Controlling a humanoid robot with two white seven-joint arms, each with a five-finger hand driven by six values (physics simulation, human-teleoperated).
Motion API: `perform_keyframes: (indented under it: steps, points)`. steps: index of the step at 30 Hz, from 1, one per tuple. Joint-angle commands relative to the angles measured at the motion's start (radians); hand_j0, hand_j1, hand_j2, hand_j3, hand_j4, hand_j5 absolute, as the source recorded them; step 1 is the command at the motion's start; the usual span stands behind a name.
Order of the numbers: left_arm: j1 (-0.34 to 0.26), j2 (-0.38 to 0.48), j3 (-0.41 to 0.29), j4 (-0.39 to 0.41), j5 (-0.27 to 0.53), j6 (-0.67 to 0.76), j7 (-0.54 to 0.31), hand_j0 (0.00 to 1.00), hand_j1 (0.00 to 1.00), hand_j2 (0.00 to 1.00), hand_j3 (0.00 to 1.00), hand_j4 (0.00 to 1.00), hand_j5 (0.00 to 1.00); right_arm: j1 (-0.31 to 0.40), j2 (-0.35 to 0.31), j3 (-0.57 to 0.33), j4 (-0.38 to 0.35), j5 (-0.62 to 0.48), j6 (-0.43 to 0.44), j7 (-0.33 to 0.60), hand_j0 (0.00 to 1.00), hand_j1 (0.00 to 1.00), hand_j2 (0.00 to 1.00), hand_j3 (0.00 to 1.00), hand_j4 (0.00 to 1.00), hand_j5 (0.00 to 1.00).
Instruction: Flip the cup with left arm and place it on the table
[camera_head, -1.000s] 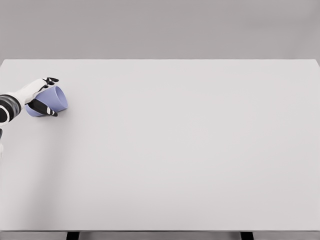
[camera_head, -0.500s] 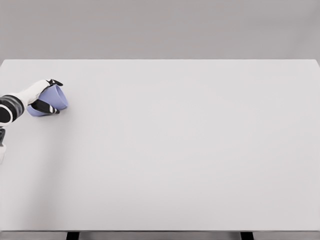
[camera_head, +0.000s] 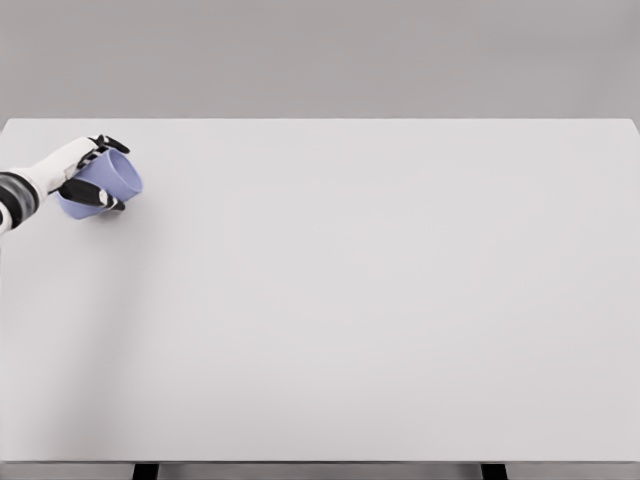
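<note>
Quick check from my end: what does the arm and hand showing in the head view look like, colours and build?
Only the left arm shows, at the left edge. Its left hand has a white back and black fingers with black tips. The forearm is white and rounded, with a dark band with thin white stripes at the frame edge. No cables or markings are visible. The right arm is out of view.

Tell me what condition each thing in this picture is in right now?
cup: blue, tilted on its side, gripped in the hand near the table's far left.
left hand: fingers curled around the cup.
table: white, its top in full view.
right hand: not in view.
</note>
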Motion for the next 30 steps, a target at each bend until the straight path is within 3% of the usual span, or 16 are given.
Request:
perform_keyframes:
  steps: [1, 11, 15, 23, 30]
  points:
    - [0.0, 0.005, 0.041, -0.002, 0.077, -0.048, 0.0, 0.53, 0.53, 0.53, 0.53, 0.53, 0.53, 0.0, 0.0, 0.0, 0.0, 0.0, 0.0, 0.0, 1.0, 1.0, 1.0, 1.0, 1.0, 1.0]
    - [0.014, -0.001, 0.128, 0.01, 0.235, -0.157, 0.0, 0.5, 0.5, 0.5, 0.5, 0.5, 0.5, 0.002, 0.0, 0.0, 0.0, 0.0, 0.0, 0.0, 1.0, 1.0, 1.0, 1.0, 1.0, 1.0]
    - [0.02, -0.001, 0.13, 0.011, 0.306, -0.193, 0.0, 0.5, 0.5, 0.5, 0.5, 0.5, 0.5, 0.002, 0.0, 0.0, 0.0, 0.0, 0.0, 0.0, 1.0, 1.0, 1.0, 1.0, 1.0, 1.0]
    - [0.052, -0.003, 0.133, 0.102, 0.458, -0.459, 0.0, 0.5, 0.5, 0.5, 0.5, 0.5, 0.5, 0.0, 0.0, 0.0, 0.0, 0.0, 0.0, 0.0, 1.0, 1.0, 1.0, 1.0, 1.0, 1.0]
    - [0.08, -0.004, 0.133, 0.203, 0.637, -0.664, 0.0, 0.51, 0.51, 0.51, 0.51, 0.51, 0.51, 0.002, 0.0, 0.0, 0.0, 0.0, 0.0, 0.0, 1.0, 1.0, 1.0, 1.0, 1.0, 1.0]
